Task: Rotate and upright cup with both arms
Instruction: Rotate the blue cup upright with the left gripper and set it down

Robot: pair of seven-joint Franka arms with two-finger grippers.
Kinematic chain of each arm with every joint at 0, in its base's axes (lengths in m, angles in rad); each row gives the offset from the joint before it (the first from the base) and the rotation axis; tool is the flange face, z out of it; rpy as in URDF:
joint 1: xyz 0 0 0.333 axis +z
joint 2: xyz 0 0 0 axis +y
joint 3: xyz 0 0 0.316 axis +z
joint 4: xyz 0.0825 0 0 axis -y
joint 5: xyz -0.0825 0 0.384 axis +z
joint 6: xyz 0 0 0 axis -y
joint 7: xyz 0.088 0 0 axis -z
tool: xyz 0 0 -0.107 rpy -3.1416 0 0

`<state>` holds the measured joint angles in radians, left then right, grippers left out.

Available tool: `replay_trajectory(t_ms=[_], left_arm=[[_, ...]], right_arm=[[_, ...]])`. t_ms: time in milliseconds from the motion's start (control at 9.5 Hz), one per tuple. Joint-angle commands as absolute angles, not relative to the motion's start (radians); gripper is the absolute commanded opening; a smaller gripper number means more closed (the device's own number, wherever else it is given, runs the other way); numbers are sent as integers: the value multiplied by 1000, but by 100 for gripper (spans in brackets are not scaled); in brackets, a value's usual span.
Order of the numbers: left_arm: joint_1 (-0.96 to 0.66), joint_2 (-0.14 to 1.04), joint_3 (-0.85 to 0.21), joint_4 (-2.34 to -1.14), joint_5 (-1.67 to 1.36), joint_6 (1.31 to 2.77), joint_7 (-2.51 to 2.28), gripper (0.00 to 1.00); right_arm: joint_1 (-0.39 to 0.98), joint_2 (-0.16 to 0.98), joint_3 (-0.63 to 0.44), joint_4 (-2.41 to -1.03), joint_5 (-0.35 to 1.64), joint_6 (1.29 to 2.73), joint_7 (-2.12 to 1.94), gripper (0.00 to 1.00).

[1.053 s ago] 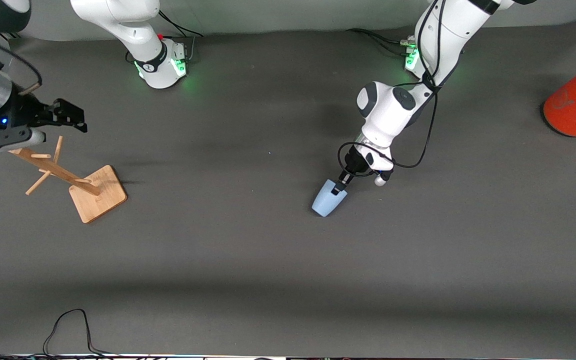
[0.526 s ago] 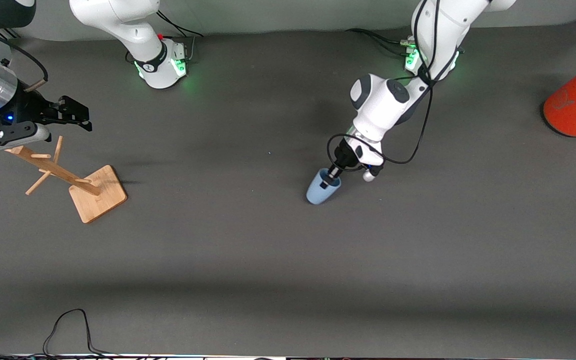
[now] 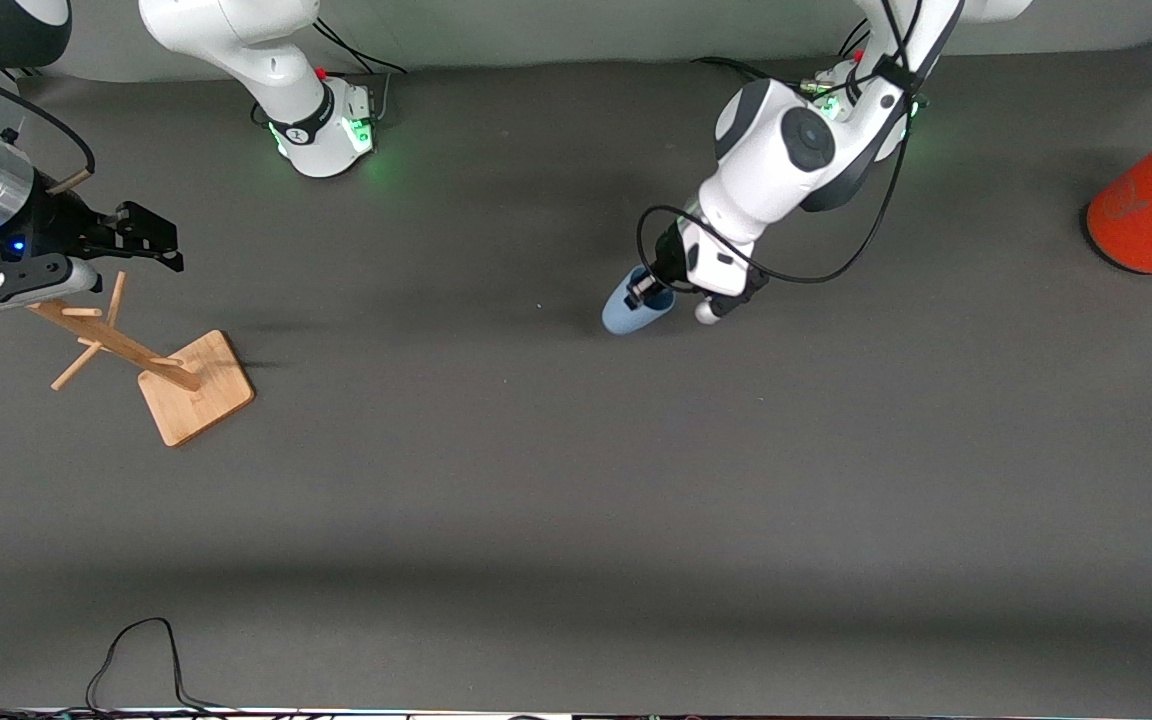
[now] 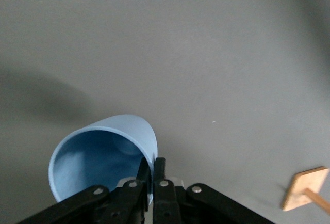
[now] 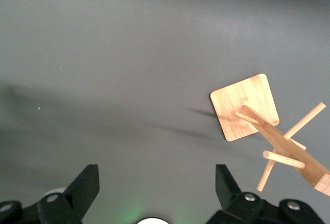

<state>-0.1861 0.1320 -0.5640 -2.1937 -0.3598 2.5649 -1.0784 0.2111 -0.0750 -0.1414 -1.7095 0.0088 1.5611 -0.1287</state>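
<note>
Pale-blue plastic cup (image 3: 628, 312), tapered, no handle, is pinched at its rim by the left gripper (image 3: 648, 290). The fingers (image 4: 159, 175) are closed on the rim wall, one inside the mouth and one outside, w/ only the thin wall between them. In the left wrist view the cup (image 4: 103, 154) shows its open mouth and blue inside facing the camera, so the mouth points up toward the gripper and the closed base points away from the fingers, down toward the table (image 3: 576, 480). Long axis runs roughly in line w/ the fingers, tilted: in the front view the base end sits lower and a bit toward the right arm's end compared w/ the fingertips. The base hangs well clear of the table. The cup is about mid-table, in the half nearer the arm bases.

Right gripper (image 3: 151, 240) hangs over the table beside the rack (image 3: 136, 355), fingers (image 5: 85, 185) spread wide w/ nothing between them; this arm waits. The rack (image 5: 268, 126) is a wooden peg stand on a square base, at the right arm's end of the table. Orange-red can (image 3: 1151, 210) stands at the left arm's end, well apart from the cup.
</note>
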Motion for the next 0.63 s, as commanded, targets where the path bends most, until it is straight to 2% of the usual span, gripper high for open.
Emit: replay_trajectory(t_ms=[0,105,211,526], left_arm=[[-193,228,-549,-1982,-34,2257,-1292,0],[-208,273,-552,-1917,45,2203,-1360,0],[-237,303,-551,-1892,61,2247,-1383,0],[-252,458,-551,-1784,283,2255,-1501,0]], right_arm=[[206,-61,-146,-1683,26,1552,-132,100],[206,-61,-146,-1683,26,1551,-132,100],[206,-61,-146,-1684,26,1551,-132,100],[204,-60,-146,-1684,26,1549,-132,100]])
